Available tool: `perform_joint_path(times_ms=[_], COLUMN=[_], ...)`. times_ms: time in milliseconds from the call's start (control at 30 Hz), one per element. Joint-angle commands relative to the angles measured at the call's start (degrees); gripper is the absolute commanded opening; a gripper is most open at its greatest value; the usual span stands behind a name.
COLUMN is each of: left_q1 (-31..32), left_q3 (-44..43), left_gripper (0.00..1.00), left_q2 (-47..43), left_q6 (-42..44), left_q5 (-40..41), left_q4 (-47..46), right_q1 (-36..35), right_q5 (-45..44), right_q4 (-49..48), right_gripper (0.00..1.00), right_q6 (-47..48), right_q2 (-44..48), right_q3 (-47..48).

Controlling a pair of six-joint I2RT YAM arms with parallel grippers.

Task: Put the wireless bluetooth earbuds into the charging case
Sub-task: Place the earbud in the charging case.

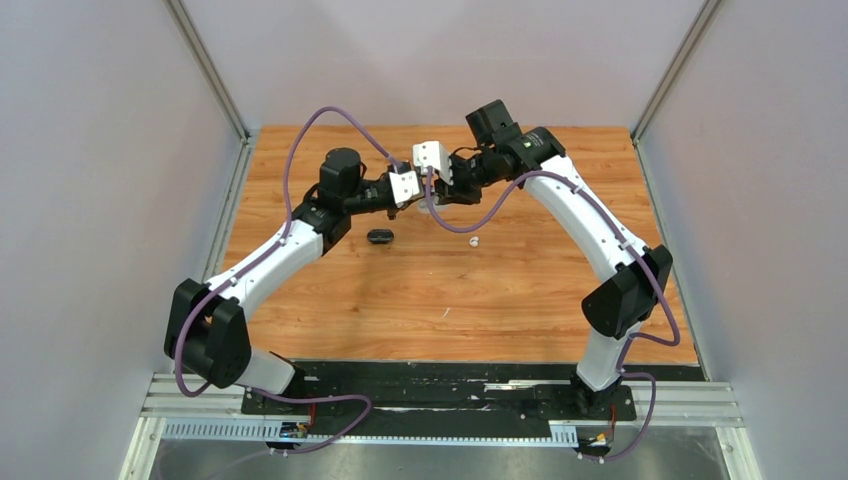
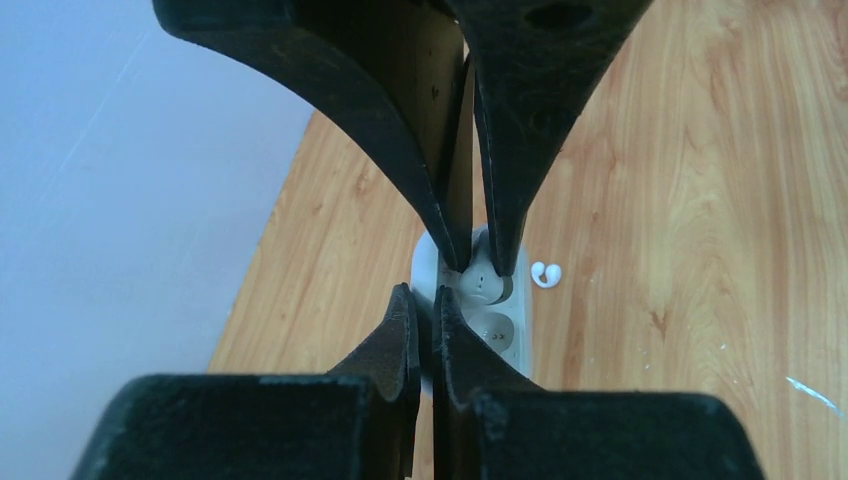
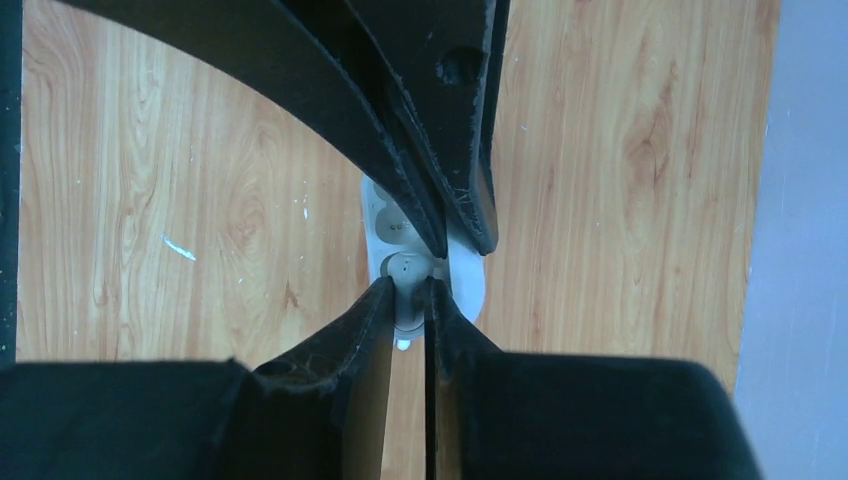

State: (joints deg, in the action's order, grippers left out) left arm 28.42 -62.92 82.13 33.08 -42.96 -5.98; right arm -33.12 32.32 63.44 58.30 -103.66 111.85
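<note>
My black left gripper (image 2: 421, 305) is closed at the open white charging case (image 2: 503, 345); my right gripper (image 2: 483, 265), slightly parted, straddles its seated white earbud (image 2: 484, 286).

I'm driving what looks like a robot-lab test cell rather than a home or a shop. The left arm (image 1: 270, 258) and right arm (image 1: 592, 215) are bolted to a black plate (image 1: 440, 372) on aluminium rails (image 1: 450, 432) at 6 o'clock, with purple cables (image 1: 291, 160) looped along them. The wooden board (image 1: 450, 300) they reach over is boxed in by plain grey panels (image 1: 90, 150) at 9, 12 and 3 o'clock, framed by metal posts (image 1: 207, 65) in the far corners.
</note>
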Motion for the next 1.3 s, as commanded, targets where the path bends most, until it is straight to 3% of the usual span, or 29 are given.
perform_joint_path(times_ms=[0, 167, 367, 633, 733, 833, 1267], left_q1=[2.95, 2.95, 2.92, 2.92, 2.95, 2.94, 2.87], left_q3=[-2.33, -2.13, -1.61, -1.33, -1.29, -1.11, -2.08], left_gripper=[0.0, 0.0, 0.0, 0.0, 0.0, 0.0, 0.0], left_q2=[-3.05, -3.0, -3.22, -3.2, -3.12, -3.05, -2.41], left_q6=[0.52, 0.04, 2.02, 3.56, 4.07, 4.35, 5.58], left_q5=[-3.02, -2.65, -0.41, 0.53, 1.08, 1.5, 3.71], left_q4=[-7.15, -7.86, -6.46, -5.85, -5.18, -5.02, -2.78], right_q1=[-2.69, -2.82, -2.66, -2.54, -1.91, 0.06, 5.58], right_q5=[-4.88, -4.67, -4.15, -3.32, -1.71, 1.52, 9.52], right_q4=[-4.3, -4.36, -4.12, -4.55, -6.21, -9.63, -11.76], right_gripper=[0.14, 0.16, 0.31, 0.33, 0.34, 0.45, 0.49], right_q6=[-3.71, -3.84, -3.16, -3.66, -6.2, -11.33, -18.61], right_q2=[-2.76, -2.87, -0.41, 1.59, 2.76, 4.69, 14.1], right_q3=[0.35, -0.51, -2.07, -1.47, -0.57, -1.46, -7.14])
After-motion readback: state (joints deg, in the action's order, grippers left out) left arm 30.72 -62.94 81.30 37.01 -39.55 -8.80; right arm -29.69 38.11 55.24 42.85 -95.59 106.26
